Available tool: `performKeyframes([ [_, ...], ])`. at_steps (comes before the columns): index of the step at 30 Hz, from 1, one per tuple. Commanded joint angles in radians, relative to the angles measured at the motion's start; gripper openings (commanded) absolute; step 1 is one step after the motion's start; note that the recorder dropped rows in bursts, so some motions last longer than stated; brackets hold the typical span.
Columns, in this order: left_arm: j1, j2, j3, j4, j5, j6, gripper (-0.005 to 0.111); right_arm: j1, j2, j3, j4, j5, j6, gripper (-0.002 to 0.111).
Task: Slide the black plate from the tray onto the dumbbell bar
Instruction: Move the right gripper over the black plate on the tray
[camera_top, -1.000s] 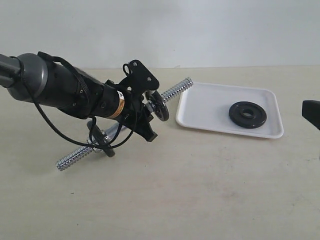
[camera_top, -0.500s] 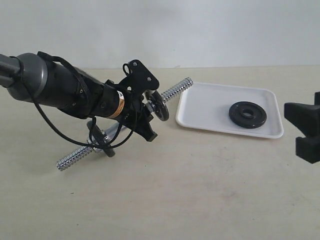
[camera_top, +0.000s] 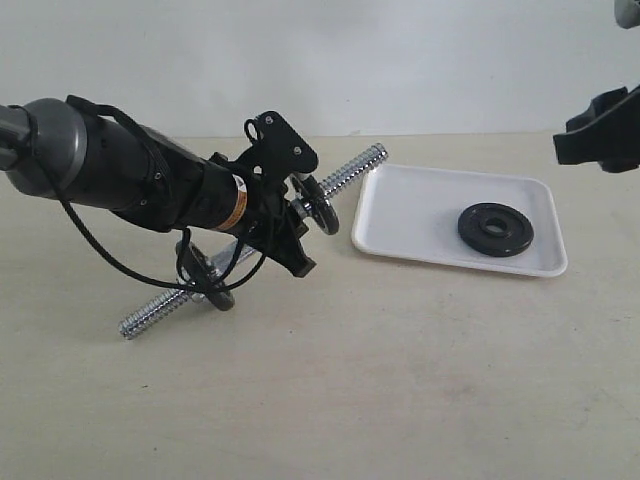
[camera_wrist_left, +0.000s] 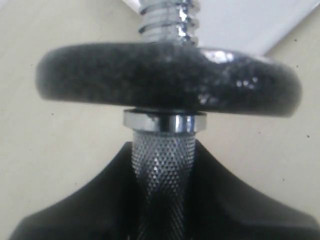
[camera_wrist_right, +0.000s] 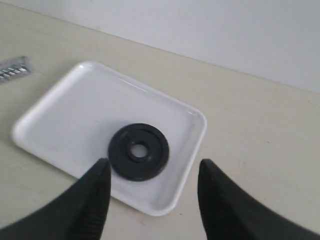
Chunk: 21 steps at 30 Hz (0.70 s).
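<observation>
The black plate (camera_top: 495, 229) lies flat in the right half of the white tray (camera_top: 410, 212). My left gripper (camera_top: 290, 222) is shut on the knurled shaft of the dumbbell bar (camera_top: 352, 170) and holds it tilted, with the far threaded end raised near the tray's left edge. Two other black discs sit on the bar, one (camera_top: 321, 204) just past the fingers and one (camera_top: 204, 276) lower down. In the left wrist view the gripper (camera_wrist_left: 162, 156) clamps the bar (camera_wrist_left: 162, 170) below that disc (camera_wrist_left: 167, 80). My right gripper (camera_wrist_right: 152, 180) is open, hovering above the black plate (camera_wrist_right: 138, 151) and the tray (camera_wrist_right: 70, 117).
The right gripper (camera_top: 596, 137) shows as a dark shape high at the right edge, above the tray's far right corner. The bar's lower threaded end (camera_top: 145, 318) rests near the beige tabletop (camera_top: 400, 380). A pale wall stands behind the table.
The right gripper came in at the right edge and rose to the upper right, above the tray. The left arm shifted the bar slightly up and to the right.
</observation>
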Motion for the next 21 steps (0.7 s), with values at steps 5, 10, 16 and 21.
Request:
performKeyframes([
  [5, 0.002, -0.079, -0.025, -0.008, -0.013, -0.001, 0.004, -0.057, 0.112, -0.065, -0.059, 0.031, -0.046, 0.046],
  [10, 0.002, -0.079, -0.025, -0.008, -0.021, -0.001, 0.004, -0.057, 0.170, -0.065, -0.059, 0.011, -0.042, 0.046],
  [16, 0.002, -0.079, -0.025, -0.008, -0.021, -0.001, 0.004, -0.057, 0.174, -0.065, -0.059, -0.045, -0.042, 0.046],
  [21, 0.002, -0.079, -0.025, -0.008, -0.021, -0.001, 0.004, -0.057, 0.182, -0.065, -0.042, -0.094, -0.042, 0.046],
])
